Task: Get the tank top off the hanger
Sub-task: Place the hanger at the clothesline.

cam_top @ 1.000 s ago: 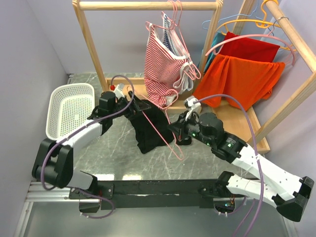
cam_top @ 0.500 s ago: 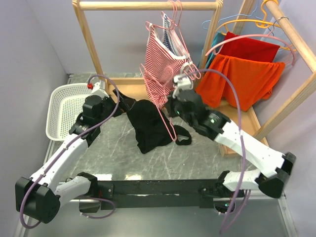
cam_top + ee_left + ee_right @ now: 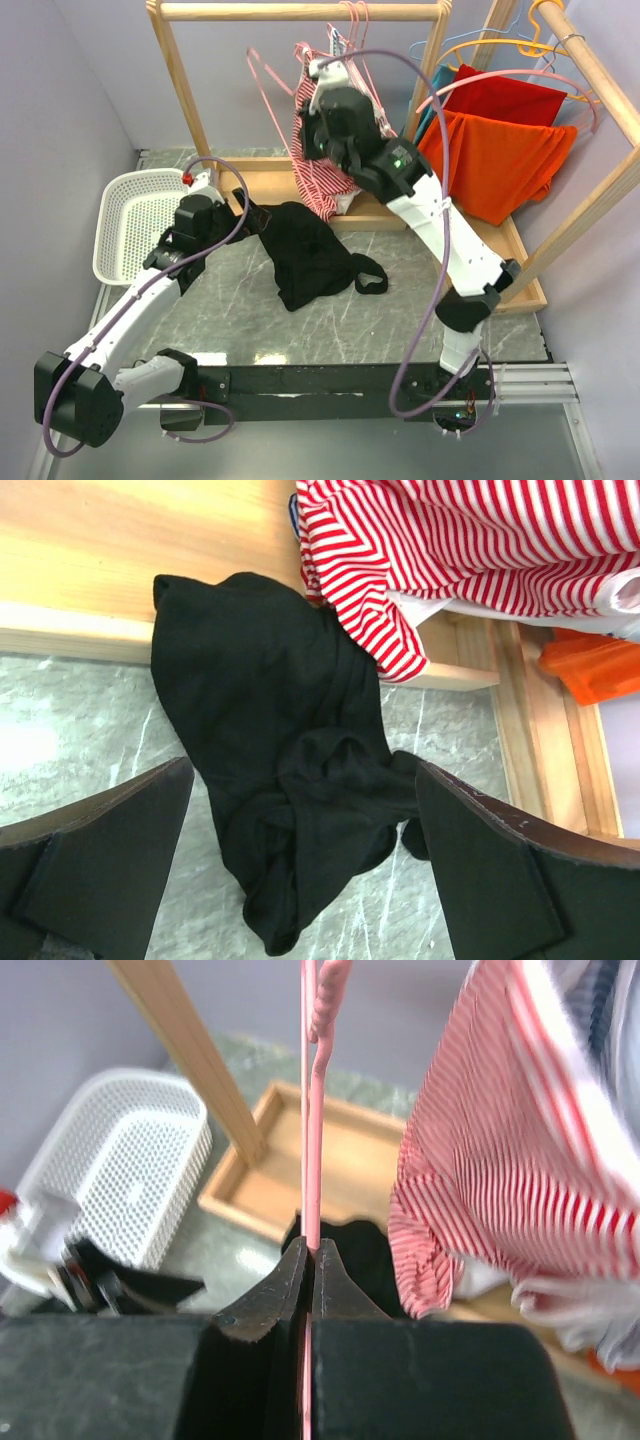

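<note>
The black tank top lies crumpled on the marble table, one end resting on the wooden base; it also fills the left wrist view. The bare pink hanger hangs high in front of the rack, clear of the top. My right gripper is shut on the hanger's thin pink wire, its jaws pinched tight on it. My left gripper hovers at the tank top's left end, open wide, nothing between its fingers.
A white mesh basket stands at the left. The wooden rack carries a red-striped garment on hangers. A second rail at the right holds orange and red clothes. The rack's wooden base borders the table's far side.
The right arm has lifted the pink hanger from the table up to the rail, free of the black top. The left gripper has opened a little wider and drawn back left.
</note>
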`<state>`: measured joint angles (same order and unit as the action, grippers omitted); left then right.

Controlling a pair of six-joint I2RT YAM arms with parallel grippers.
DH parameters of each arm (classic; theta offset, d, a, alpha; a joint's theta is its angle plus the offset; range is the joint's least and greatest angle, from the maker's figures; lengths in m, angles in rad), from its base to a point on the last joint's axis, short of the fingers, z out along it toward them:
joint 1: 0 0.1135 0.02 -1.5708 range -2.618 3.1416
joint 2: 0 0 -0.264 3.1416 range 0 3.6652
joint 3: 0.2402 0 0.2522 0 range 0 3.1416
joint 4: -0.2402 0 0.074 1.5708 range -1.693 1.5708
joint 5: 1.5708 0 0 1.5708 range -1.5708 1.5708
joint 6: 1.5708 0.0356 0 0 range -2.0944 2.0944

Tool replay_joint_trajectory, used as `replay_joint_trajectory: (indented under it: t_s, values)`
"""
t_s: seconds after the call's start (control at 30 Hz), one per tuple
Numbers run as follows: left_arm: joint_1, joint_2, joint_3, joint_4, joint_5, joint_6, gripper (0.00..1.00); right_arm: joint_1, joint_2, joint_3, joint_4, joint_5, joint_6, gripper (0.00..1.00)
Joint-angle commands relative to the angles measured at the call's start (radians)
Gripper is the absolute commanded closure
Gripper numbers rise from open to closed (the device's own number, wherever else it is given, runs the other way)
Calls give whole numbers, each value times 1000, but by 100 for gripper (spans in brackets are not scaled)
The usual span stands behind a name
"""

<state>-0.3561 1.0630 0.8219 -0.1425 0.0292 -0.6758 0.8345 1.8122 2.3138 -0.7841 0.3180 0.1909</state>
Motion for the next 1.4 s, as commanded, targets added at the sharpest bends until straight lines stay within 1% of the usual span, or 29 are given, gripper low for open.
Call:
replay_joint_trajectory:
  t_s: [0.0, 0.07, 0.13, 0.17, 0.2, 0.23, 0.27, 0.3, 0.4, 0.47, 0.5, 0.57, 0.6, 0.63, 0.7, 0.77, 0.83, 0.9, 1.0, 1.23, 1.37]
  values:
    - [-3, 11, -6, 11, 23, 38, 1, -63, 70, 194, -80, -77, -33, 100]
    - [-3, 15, -6, 23, 34, 38, 1, -78, 68, 174, -32, -83, -31, 100]
    - [-3, 20, -1, 26, 52, 36, 1, -93, 47, 106, 18, -100, -36, 100]
    - [-3, 25, -3, 33, 66, 39, 1, -97, 38, 79, 78, -93, -36, 100]
    - [-3, 28, -3, 55, 83, 44, 1, -98, 32, 35, 109, -91, -48, 100]
    - [-3, 40, -3, 63, 121, 47, 1, -100, 27, 27, 133, -91, -57, 100]
    - [-3, 51, 2, 70, 142, 48, 1, -100, 33, 27, 164, -86, -65, 100]
    - [-6, 61, 5, 75, 164, 54, 1, -101, 42, 62, 163, -92, -82, 100]
    - [-18, 97, 20, 83, 215, 67, 1, -103, 101, 148, 112, -103, -88, 100]
    - [-20, 112, 28, 131, 271, 56, 1, -101, 90, 121, 126, -118, -79, 100]
    - [-21, 123, 26, 168, 294, 33, 1, -101, 76, 54, 143, -131, -67, 100]
    - [-20, 140, 31, 260, 349, -1, 0, -101, 20, -25, 202, -145, -50, 100]
    - [-21, 149, 28, 296, 368, -42, 1, -101, 3, -78, 213, -154, -47, 100]
    - [-21, 152, 25, 375, 380, -63, 1, -101, -17, -96, 217, -155, -44, 100]
    - [-21, 167, 22, 450, 413, -122, 1, -103, -31, -120, 212, -157, -33, 100]
    - [-24, 179, 32, 521, 420, -152, 1, -100, -51, -142, 212, -174, -22, 100]
    - [-24, 195, 40, 550, 408, -182, 1, -94, -83, -198, 227, -177, -19, 100]
    - [-27, 206, 51, 554, 368, -194, 1, -89, -114, -252, 250, -180, -11, 100]
    - [-32, 227, 71, 543, 345, -205, 1, -84, -140, -292, 269, -180, -8, 100]
    - [-37, 238, 48, 656, 337, -283, 1, -71, -171, -332, 278, -177, -5, 100]
    - [-38, 253, 51, 719, 360, -321, 1, -63, -186, -381, 296, -169, 2, 100]
